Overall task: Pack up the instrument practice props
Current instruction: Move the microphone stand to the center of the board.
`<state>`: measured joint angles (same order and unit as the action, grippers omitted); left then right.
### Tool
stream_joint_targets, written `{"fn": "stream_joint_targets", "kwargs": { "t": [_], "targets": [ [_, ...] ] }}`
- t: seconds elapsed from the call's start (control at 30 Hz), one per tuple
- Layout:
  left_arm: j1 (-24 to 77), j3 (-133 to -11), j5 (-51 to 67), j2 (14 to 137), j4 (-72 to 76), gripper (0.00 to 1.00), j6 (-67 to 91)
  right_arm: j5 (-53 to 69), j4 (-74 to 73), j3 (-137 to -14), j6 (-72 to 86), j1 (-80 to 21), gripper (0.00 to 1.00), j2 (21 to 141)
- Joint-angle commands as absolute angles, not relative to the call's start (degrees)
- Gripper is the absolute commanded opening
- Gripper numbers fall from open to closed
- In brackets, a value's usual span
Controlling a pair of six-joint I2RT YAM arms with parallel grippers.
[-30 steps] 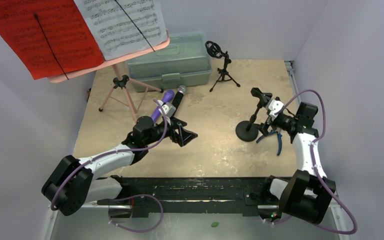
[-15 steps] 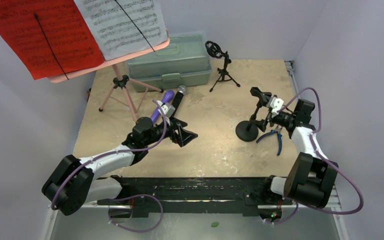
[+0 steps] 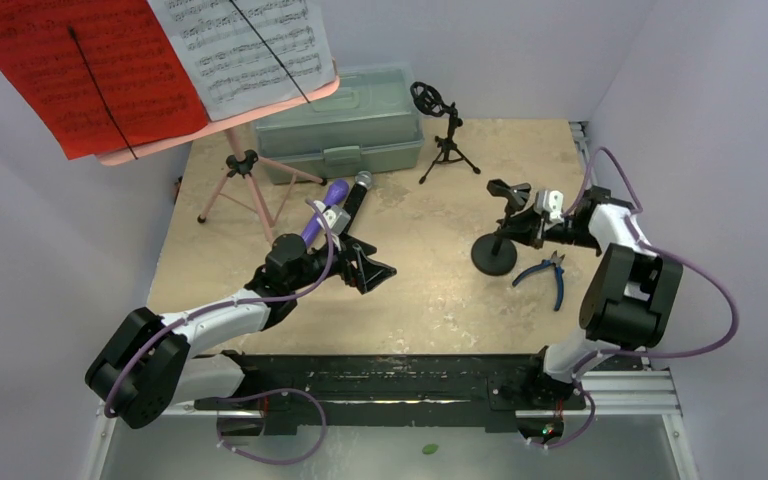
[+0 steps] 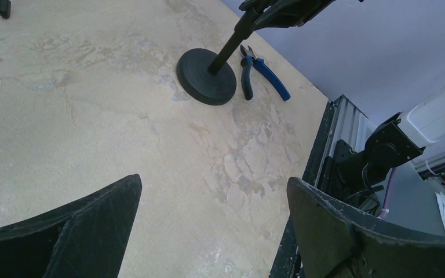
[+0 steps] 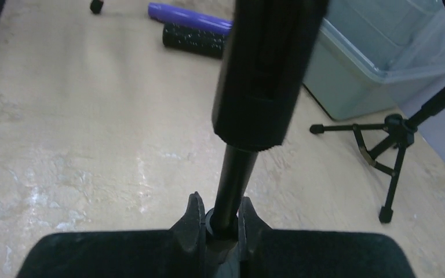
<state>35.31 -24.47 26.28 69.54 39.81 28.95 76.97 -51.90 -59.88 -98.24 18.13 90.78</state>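
A black round-based mic mount (image 3: 495, 254) stands right of centre, and my right gripper (image 3: 530, 229) is shut on its thin pole (image 5: 227, 191), which runs up between both fingers. My left gripper (image 3: 371, 268) hovers open and empty over the table's middle (image 4: 214, 191). Behind it lie the purple microphone (image 3: 325, 211) and the black silver-headed microphone (image 3: 358, 191), side by side. The pink tripod (image 3: 244, 176) stands at the back left, its tray carrying a red sheet (image 3: 70, 70) and a white sheet (image 3: 245, 45). A small black tripod mic mount (image 3: 447, 137) stands at the back.
The grey-green plastic case (image 3: 345, 125) sits closed against the back wall, beside the pink tripod. Blue-handled pliers (image 3: 550, 273) lie on the table just right of the round base. Walls close in on the left, back and right.
My right gripper has swung back and left from above the pliers to the round-based mount and closed on its pole. The left arm has stayed put.
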Motion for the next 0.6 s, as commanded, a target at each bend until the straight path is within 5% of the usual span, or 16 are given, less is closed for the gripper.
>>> {"fn": "stream_joint_targets", "kwargs": {
  "t": [0.0, 0.57],
  "targets": [
    [35.26, -24.42, 27.42, 69.87, 43.77, 0.96, 29.77, 78.48, -78.49, -62.66, -122.37, 16.5, 0.0, 94.91],
    [43.53, -23.85, 20.2, 65.97, 45.51, 0.96, 19.75, 80.61, -78.38, -72.74, -110.89, -11.28, 0.0, 103.33]
  ]
}}
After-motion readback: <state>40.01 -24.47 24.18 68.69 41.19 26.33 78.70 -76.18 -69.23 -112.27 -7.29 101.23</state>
